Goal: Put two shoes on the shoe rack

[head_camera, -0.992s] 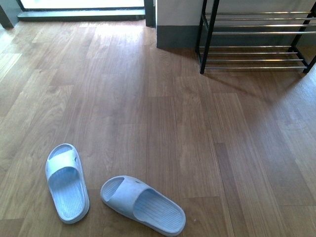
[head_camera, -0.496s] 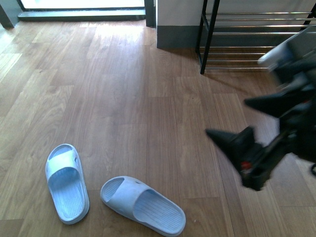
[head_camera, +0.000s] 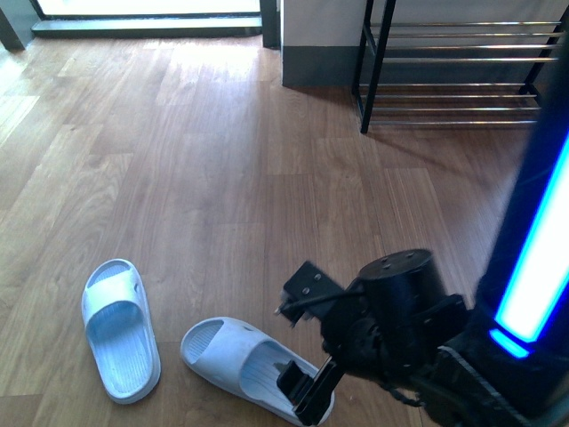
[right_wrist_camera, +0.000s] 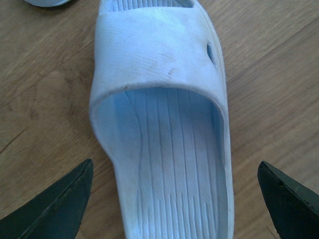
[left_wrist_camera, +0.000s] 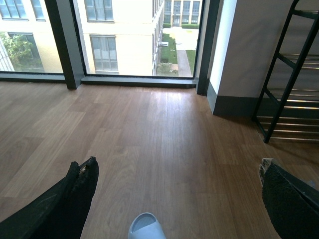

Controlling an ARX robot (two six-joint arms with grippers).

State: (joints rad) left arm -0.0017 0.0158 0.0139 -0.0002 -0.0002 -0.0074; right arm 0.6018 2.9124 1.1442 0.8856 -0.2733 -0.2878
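Note:
Two pale blue slides lie on the wood floor: one at the near left (head_camera: 120,329) and one to its right (head_camera: 233,354). My right gripper (head_camera: 304,342) hangs open just over the heel end of the right slide (right_wrist_camera: 164,124), one finger on each side of its sole and nothing between them touching. In the right wrist view the gripper (right_wrist_camera: 174,199) straddles the ribbed footbed. My left gripper (left_wrist_camera: 179,199) is open above the floor, with a slide's toe (left_wrist_camera: 145,226) below it. The shoe rack (head_camera: 458,62) stands at the far right, also seen in the left wrist view (left_wrist_camera: 294,94).
A wall corner with a grey baseboard (head_camera: 316,62) stands left of the rack. A window sill (head_camera: 147,27) runs along the back. My right arm, with a glowing blue strip (head_camera: 533,267), fills the near right. The other slide's edge (right_wrist_camera: 47,2) shows beside the straddled one.
The right arm came in from the right and dropped to the right slide; at first no arm showed. Neither slide has moved.

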